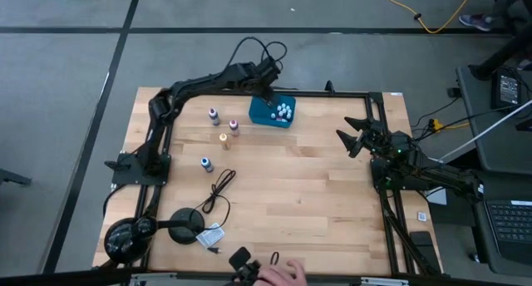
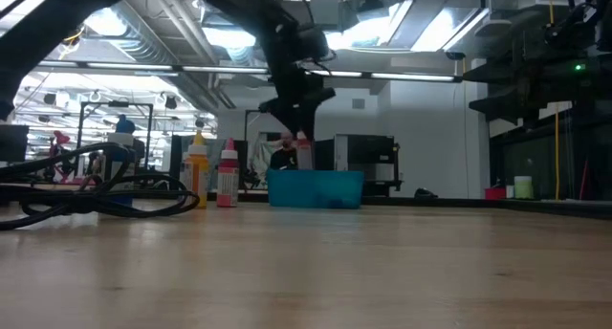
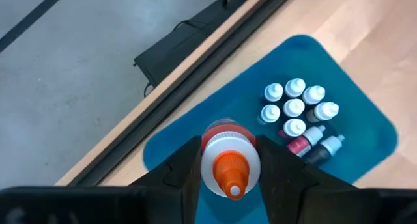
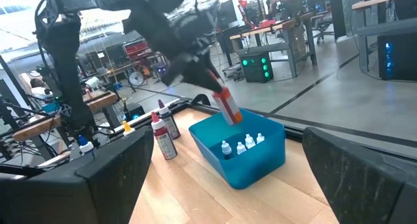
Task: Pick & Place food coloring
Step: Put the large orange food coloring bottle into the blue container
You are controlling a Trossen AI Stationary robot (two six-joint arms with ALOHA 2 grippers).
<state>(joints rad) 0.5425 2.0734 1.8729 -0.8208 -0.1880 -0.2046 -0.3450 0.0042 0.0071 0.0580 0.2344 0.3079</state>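
Left gripper (image 3: 229,178): jaws clamped on a red bottle (image 4: 227,107) with an orange cap, held tilted above the teal tray (image 1: 268,118), clear of its rim.

Tray contents: a cluster of small bottles (image 3: 294,113) in one corner, mostly white-capped, some upright, two or three lying on their sides. No readable labels.

On the table left of the tray: purple bottle (image 1: 214,115), red bottle (image 1: 233,126), orange bottle (image 1: 224,140), blue bottle (image 1: 206,164), all upright and apart.

Right gripper (image 1: 356,135): jaws spread wide, empty, well right of the tray.
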